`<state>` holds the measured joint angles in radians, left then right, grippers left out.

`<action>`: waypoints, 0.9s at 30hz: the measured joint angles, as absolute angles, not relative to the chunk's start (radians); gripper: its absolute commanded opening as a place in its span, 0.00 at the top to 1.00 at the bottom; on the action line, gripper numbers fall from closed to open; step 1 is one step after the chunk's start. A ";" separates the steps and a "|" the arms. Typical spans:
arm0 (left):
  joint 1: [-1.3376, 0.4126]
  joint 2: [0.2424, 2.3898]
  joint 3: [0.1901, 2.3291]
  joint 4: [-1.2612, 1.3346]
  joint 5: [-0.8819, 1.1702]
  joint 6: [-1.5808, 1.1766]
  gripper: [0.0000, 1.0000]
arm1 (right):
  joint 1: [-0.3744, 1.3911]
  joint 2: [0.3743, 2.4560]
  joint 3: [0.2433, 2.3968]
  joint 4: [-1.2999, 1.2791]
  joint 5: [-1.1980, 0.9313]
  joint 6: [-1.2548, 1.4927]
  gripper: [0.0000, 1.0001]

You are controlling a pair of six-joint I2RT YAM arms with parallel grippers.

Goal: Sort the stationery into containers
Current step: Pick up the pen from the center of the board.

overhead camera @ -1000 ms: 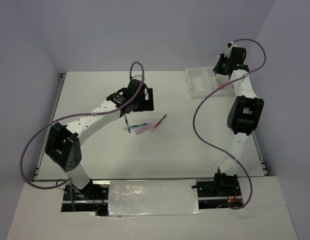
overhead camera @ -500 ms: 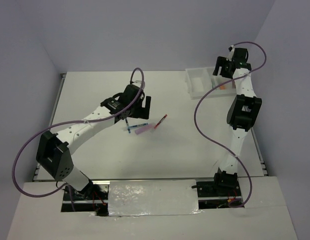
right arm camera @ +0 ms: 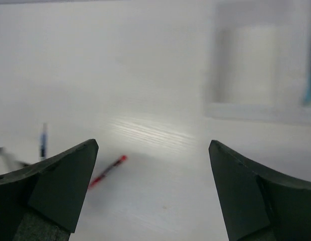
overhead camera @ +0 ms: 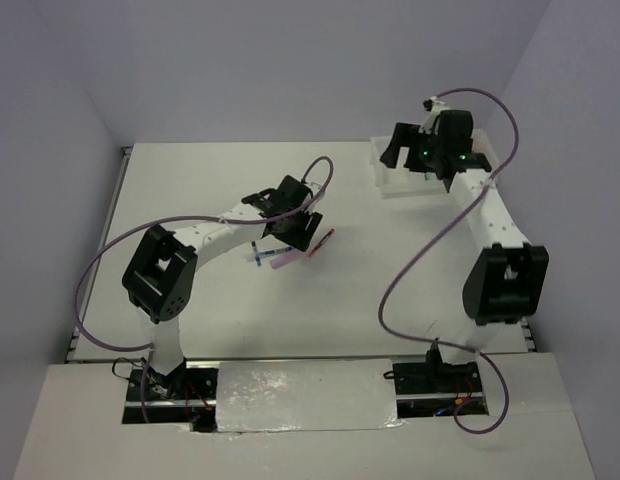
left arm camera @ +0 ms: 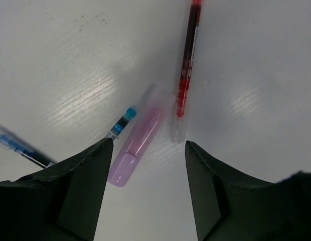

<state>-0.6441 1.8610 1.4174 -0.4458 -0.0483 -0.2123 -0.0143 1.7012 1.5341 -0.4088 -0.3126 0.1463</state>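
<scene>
Three items remain unsorted: pink highlighter, red pen and blue pen lie mid-table under the mostly open left gripper, while the right gripper, wide open and empty, hovers by the tray at 1 o'clock.

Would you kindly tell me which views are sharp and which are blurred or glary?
Left wrist: sharp on the pink highlighter and red pen, glare streaks on the table, blue pen at left smeared. Right wrist: blurred throughout, tray a soft shape. Top external: crisp, evenly lit.

no readable text anywhere, faint print on the purple highlighter, too blurred to read
</scene>
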 measured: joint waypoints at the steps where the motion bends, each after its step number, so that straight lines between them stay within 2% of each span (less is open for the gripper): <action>1: -0.647 1.872 1.411 -0.444 -0.046 -0.202 0.29 | 0.030 1.633 1.479 -0.374 -0.318 0.151 0.00; 5: -0.650 1.877 1.347 -0.429 -0.047 -0.159 0.32 | 0.175 1.444 1.285 -0.266 -0.367 0.171 0.00; 9: -0.651 1.877 1.301 -0.405 -0.046 -0.133 0.39 | 0.184 1.401 1.173 -0.236 -0.373 0.193 0.01; 14: -0.651 1.880 1.274 -0.371 -0.046 -0.129 0.40 | 0.190 1.369 1.111 -0.242 -0.361 0.202 0.01; 21: -0.652 1.914 1.256 -0.336 -0.047 -0.128 0.44 | 0.194 1.216 1.103 -0.242 -0.355 0.204 0.01; 23: -0.652 1.914 1.254 -0.326 -0.047 -0.129 0.51 | 0.194 1.173 1.103 -0.242 -0.355 0.204 0.01; 26: -0.651 1.916 1.253 -0.321 -0.055 -0.134 0.68 | 0.194 1.130 1.103 -0.244 -0.357 0.204 0.00; 27: -0.651 1.915 1.252 -0.320 -0.055 -0.134 0.80 | 0.194 1.116 1.103 -0.244 -0.359 0.205 0.00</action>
<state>-0.6514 1.9152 1.2522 -0.3199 -0.0551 -0.1337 0.1940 1.1164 1.1027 -0.2436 -0.3592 0.2047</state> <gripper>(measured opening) 0.398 0.995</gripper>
